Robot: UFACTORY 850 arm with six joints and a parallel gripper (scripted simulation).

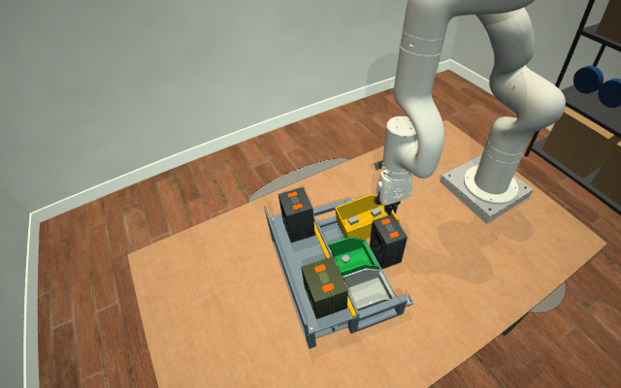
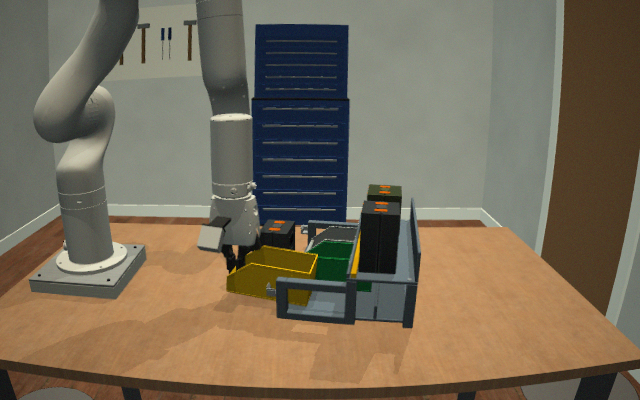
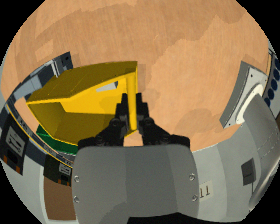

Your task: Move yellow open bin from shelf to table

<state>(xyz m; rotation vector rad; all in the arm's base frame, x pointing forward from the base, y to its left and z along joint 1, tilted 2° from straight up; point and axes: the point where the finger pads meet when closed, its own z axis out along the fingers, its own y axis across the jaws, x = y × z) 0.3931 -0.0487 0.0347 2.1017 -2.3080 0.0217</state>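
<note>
The yellow open bin [image 1: 360,217] has two grey parts inside and sticks out of the grey shelf [image 1: 327,272] at its end toward the arm's base. In the exterior view the yellow bin [image 2: 272,275] is tilted, its outer end higher, part of it still behind the shelf's front frame. My gripper [image 1: 393,208] is shut on the bin's outer wall; the wrist view shows the fingers pinching that yellow wall [image 3: 91,99]. A green bin [image 1: 353,255] with one part and a grey bin [image 1: 368,292] sit in the shelf beside it.
Two black boxes [image 1: 296,213] [image 1: 389,241] and an olive box [image 1: 324,288] with orange clips stand on and beside the shelf; the black one at the front is close to my gripper. The arm's base plate [image 1: 486,192] is on the table behind.
</note>
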